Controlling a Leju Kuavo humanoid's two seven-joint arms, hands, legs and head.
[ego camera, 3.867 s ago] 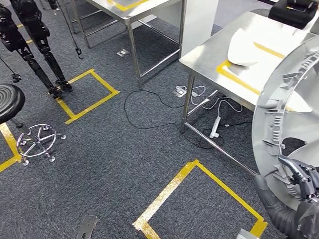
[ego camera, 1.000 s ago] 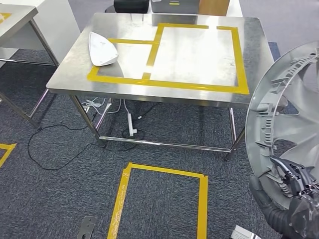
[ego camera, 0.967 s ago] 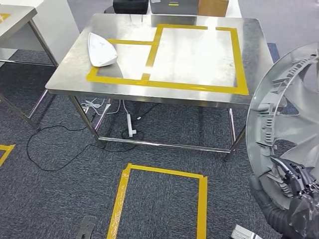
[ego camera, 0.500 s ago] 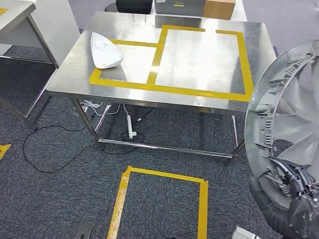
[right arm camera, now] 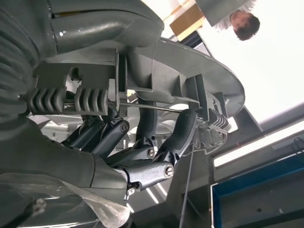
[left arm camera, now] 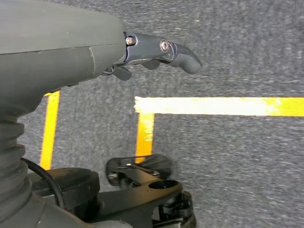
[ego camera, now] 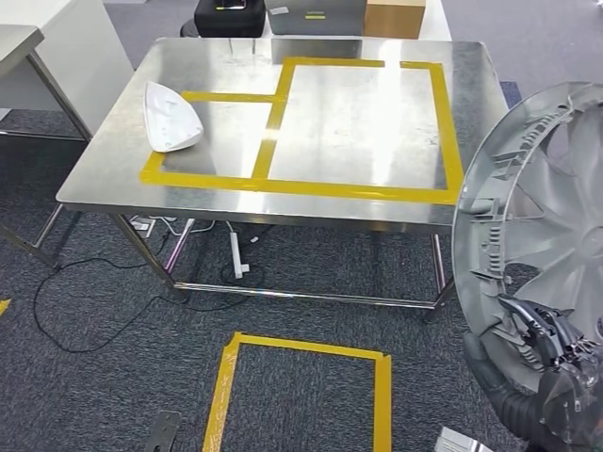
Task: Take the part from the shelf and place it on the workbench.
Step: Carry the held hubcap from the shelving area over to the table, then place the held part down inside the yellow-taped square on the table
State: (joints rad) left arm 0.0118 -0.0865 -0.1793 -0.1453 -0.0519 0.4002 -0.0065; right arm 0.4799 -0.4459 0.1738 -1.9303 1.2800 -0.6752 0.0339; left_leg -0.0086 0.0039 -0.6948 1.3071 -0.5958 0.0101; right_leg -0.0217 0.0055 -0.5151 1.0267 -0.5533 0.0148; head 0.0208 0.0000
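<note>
A large round grey ribbed part [ego camera: 529,212] stands upright at the right of the head view, off the near right corner of the steel workbench [ego camera: 341,122]. My right hand [ego camera: 558,353] grips its lower rim. The right wrist view shows that hand [right arm camera: 143,159] with its fingers hooked around the part's rim [right arm camera: 186,66]. Yellow tape marks two boxes on the bench top, and a white shell-shaped piece [ego camera: 170,117] lies in the left one. My left hand [left arm camera: 157,50] hangs over the carpet and holds nothing.
A yellow taped square [ego camera: 305,377] is on the carpet before the bench. Cables and a power strip [ego camera: 235,254] lie under it. A black case [ego camera: 229,16], a grey laptop [ego camera: 317,14] and a cardboard box [ego camera: 395,14] sit behind it. A person [right arm camera: 243,19] is nearby.
The whole view has swung round to face the workbench squarely, and in the last second the bench has drifted slightly left. The part stays in my right hand.
</note>
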